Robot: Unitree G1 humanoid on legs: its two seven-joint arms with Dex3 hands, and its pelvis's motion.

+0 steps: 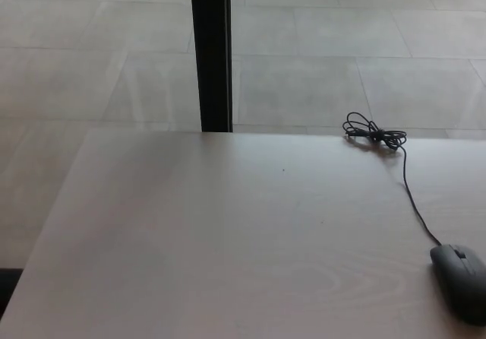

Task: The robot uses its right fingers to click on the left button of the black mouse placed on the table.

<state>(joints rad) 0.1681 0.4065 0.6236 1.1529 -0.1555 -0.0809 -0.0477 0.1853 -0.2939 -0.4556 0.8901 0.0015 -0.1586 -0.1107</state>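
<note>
A black mouse [462, 280] lies on the pale wooden table [228, 240] at the lower right, close to the picture's right edge, its buttons facing the far side. Its thin black cable [410, 191] runs away from it to a bundled coil [372, 134] near the table's far edge. Neither of my hands shows in the head view.
A black vertical post [211, 50] stands beyond the table's far edge, over a light tiled floor [91, 65]. The table's left edge slants down toward the lower left corner.
</note>
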